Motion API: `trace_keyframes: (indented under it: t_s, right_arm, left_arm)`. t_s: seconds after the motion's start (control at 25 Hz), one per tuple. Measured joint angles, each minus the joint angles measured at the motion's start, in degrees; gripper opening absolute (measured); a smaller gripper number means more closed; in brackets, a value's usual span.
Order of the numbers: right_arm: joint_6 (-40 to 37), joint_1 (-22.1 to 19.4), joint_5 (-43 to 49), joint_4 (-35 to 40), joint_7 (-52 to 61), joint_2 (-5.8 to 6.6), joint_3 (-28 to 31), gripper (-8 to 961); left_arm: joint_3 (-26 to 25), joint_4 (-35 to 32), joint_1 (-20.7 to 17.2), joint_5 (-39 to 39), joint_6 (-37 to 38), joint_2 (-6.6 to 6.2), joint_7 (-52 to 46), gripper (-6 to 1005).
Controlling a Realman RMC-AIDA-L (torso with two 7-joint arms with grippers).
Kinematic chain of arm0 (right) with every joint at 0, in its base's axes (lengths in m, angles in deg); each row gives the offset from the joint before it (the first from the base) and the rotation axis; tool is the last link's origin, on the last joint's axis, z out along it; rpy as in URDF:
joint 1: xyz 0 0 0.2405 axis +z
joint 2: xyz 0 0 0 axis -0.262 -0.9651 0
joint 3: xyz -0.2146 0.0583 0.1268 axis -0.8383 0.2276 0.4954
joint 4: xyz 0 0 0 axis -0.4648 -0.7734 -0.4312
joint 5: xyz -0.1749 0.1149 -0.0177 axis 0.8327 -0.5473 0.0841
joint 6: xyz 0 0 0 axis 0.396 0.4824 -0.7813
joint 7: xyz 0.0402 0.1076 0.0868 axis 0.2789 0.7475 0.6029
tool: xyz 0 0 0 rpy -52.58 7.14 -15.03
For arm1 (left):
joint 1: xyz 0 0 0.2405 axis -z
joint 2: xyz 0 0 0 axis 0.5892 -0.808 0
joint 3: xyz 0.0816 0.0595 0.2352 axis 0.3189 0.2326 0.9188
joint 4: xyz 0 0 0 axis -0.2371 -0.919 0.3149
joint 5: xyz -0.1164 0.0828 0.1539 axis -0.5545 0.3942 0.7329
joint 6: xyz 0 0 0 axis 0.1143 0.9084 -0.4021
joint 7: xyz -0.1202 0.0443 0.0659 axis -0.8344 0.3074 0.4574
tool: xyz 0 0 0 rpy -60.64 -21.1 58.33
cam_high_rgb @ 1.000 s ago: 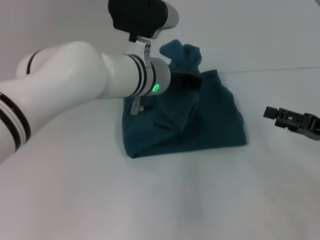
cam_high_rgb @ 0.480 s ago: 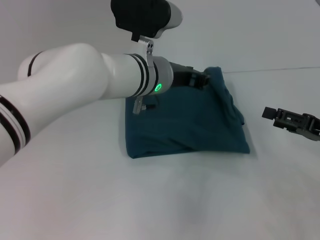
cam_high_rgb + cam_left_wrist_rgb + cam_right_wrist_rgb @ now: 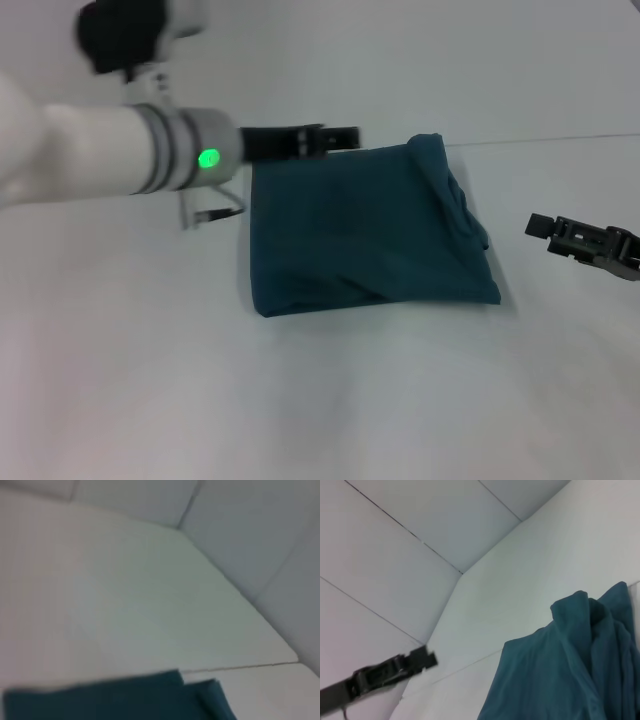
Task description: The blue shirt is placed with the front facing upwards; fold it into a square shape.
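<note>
The blue shirt point(image 3: 370, 230) lies flat on the white table point(image 3: 300, 400), folded into a rough square, with a bunched ridge of fabric along its right edge. No print shows. My left gripper point(image 3: 345, 137) hovers at the shirt's far left corner, open and holding nothing. It also shows as a dark bar in the right wrist view, left gripper point(image 3: 427, 658), away from the shirt point(image 3: 555, 680). A strip of the shirt point(image 3: 115, 700) shows in the left wrist view. My right gripper point(image 3: 535, 226) stays parked at the right edge, apart from the shirt.
The white left arm point(image 3: 90, 160) reaches in from the upper left, above the table. The white table continues past a seam behind the shirt's far edge. Bare table surface surrounds the shirt in front and on both sides.
One second ago the left gripper held a lifted part of the shirt. It laid that over to the right, let go, and has pulled back to the left. The right arm has not moved.
</note>
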Motion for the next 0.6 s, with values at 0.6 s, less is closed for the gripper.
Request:
trace_keyframes:
  t_s: [0.6]
  right_arm:
    - [2.41, 6.39, 7.16, 1.02, 5.59, 4.57, -2.99, 829]
  left_arm:
    - [-44.74, 7.98, -11.72, -7.78, 46.72, -7.15, 16.0, 949]
